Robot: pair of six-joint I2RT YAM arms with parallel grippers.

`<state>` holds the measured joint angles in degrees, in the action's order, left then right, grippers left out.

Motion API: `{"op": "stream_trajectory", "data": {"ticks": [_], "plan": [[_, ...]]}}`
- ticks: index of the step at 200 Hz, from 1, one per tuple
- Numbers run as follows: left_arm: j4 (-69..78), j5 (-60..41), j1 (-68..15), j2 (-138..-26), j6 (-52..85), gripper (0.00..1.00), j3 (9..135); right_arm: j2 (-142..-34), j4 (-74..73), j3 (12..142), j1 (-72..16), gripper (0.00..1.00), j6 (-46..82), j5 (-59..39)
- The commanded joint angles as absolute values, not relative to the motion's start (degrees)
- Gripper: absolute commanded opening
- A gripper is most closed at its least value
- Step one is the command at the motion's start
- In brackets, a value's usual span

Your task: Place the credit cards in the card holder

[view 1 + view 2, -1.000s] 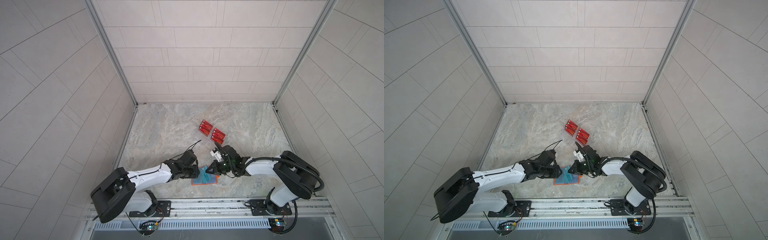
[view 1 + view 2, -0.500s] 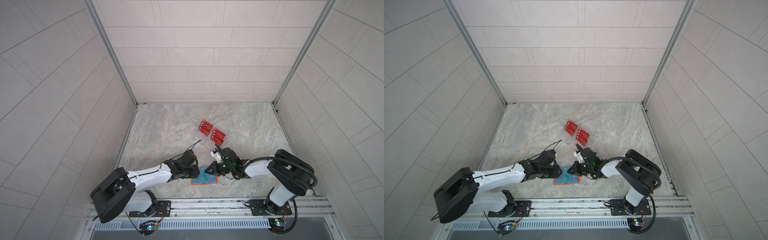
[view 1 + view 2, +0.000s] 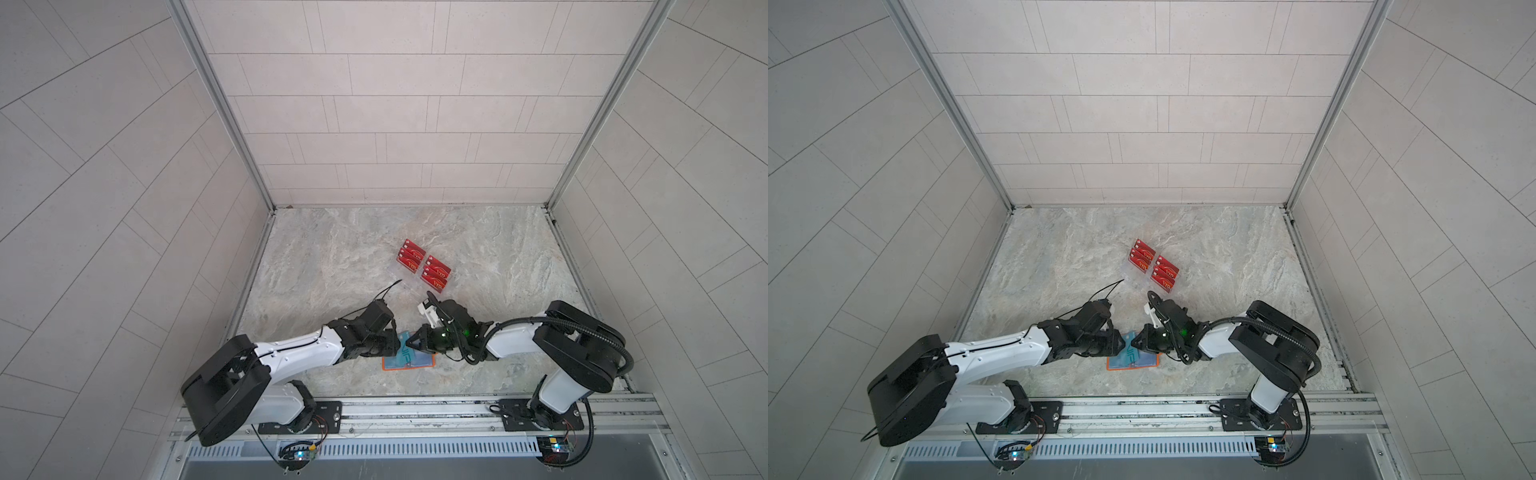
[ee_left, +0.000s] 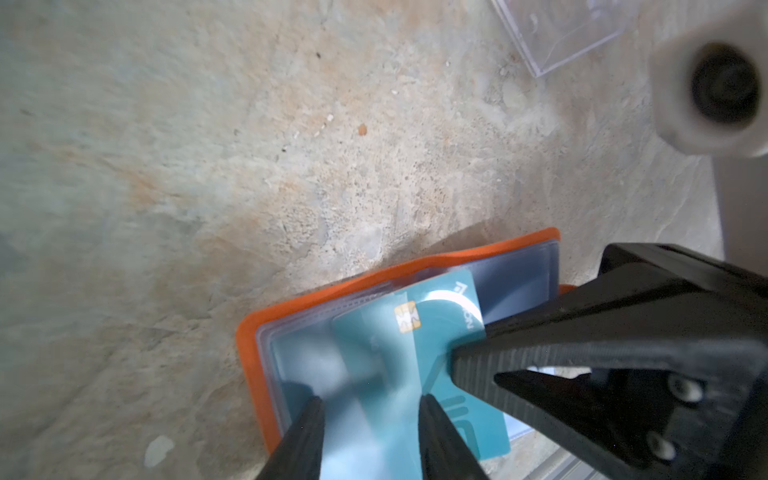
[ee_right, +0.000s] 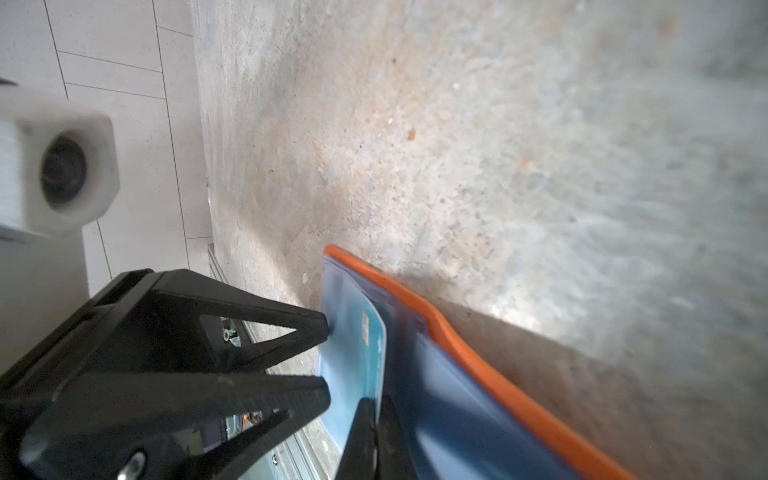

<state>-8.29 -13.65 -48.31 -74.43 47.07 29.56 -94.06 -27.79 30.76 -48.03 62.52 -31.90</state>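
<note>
Where both top views look down into the cell, a marbled grey-beige stone-look floor [image 3: 332, 257] fills the middle of the frame, closed in by pale tiled walls [image 3: 415, 124] on three sides. Red plastic cards [image 3: 424, 266] stand in two short rows just right of centre. Below them, near the floor's lower edge, the orange book-style wallet [image 3: 415, 362] lies open and flat with its clear sleeves up. The left pincer [image 3: 395, 345] and the right pincer [image 3: 409, 344] meet tip to tip near the middle of its upper edge, above a teal-blue plastic card [image 3: 404, 352].

From the left wrist camera, the left pincer [image 4: 370, 405] stands spread, with a blurred sleeve and the card's end between its fingers. The right pincer [image 4: 457, 357] is pressed together on the card's edge. The card lies slanted across the wallet; whether its end is inside a sleeve cannot be told. A clear acrylic rack [image 4: 573, 37] sits well apart.

From the right wrist camera, the right pincer [image 5: 374, 405] pinches the card, which is tilted over the sleeves. The left pincer [image 5: 326, 357] is spread just beside the card's end.
</note>
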Motion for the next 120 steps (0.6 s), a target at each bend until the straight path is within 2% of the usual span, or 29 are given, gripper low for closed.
{"op": "stream_trajectory", "data": {"ticks": [1,17,53,79,120], "plan": [[-10.55,-13.58,-48.49,-73.23,48.52,0.49,30.30,-92.72,-13.44,33.54,-49.15,0.00,57.86,-28.24],[-11.86,-13.28,-48.43,-72.58,48.52,0.55,31.59,-91.62,-11.03,34.30,-49.08,0.06,57.34,-27.69],[-13.36,-10.65,-48.27,-68.41,50.93,0.59,30.56,-91.58,-9.98,35.15,-49.23,0.14,58.04,-27.86],[-14.07,-8.53,-47.33,-66.34,52.14,0.60,28.71,-91.67,-9.23,35.16,-49.63,0.26,58.53,-27.85],[-11.17,-9.01,-46.49,-67.12,53.61,0.61,25.62,-90.93,-6.85,36.54,-50.19,0.29,58.03,-27.91]]}}
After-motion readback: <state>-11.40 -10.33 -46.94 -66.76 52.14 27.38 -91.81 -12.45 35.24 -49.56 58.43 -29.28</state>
